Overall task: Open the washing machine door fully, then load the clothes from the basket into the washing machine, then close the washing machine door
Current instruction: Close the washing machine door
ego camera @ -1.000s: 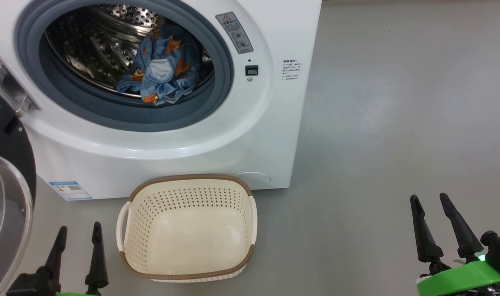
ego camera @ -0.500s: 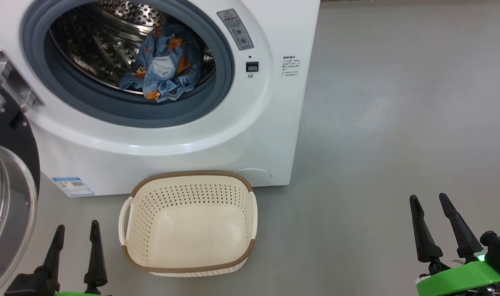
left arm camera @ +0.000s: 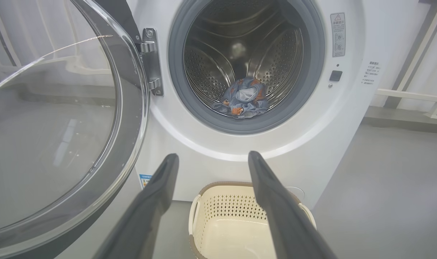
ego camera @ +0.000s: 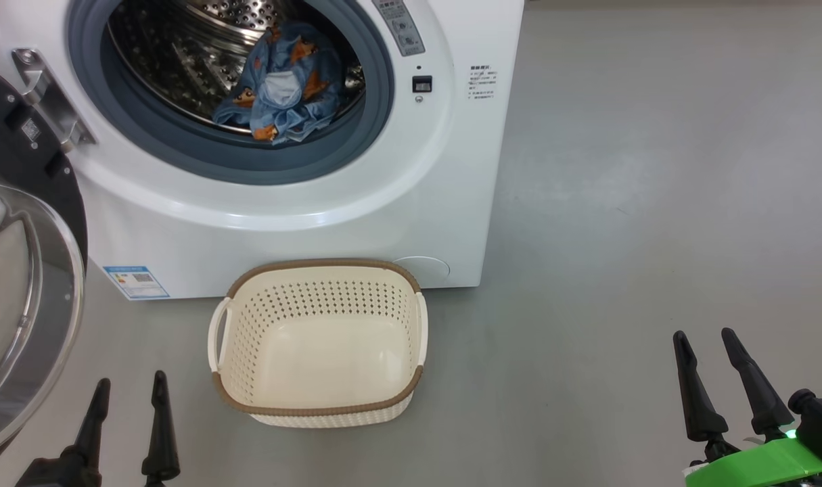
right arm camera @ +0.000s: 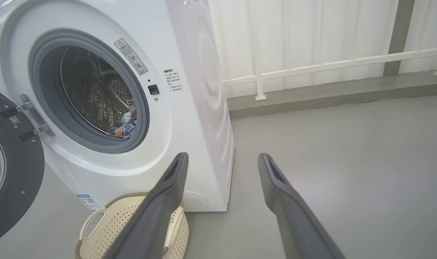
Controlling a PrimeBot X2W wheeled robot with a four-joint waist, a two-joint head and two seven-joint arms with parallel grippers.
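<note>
Matte black left claw (ego camera: 132, 379) of two long fingers tapering to blunt tips, right claw (ego camera: 703, 333) the same, mounted on a bright green bracket (ego camera: 756, 461) beside a rounded black housing (ego camera: 820, 419), fingers (right arm camera: 294, 216) dark grey close up, a shallow recessed groove near each tip

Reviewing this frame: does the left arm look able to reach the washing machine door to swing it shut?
Probably yes. The washing machine door stands open just beside the open, empty left gripper, with only bare floor between them; the basket sits off to the other side.

One washing machine (ego camera: 302, 223), one basket (ego camera: 316, 410), two pincers (ego camera: 131, 379) (ego camera: 702, 333).
</note>
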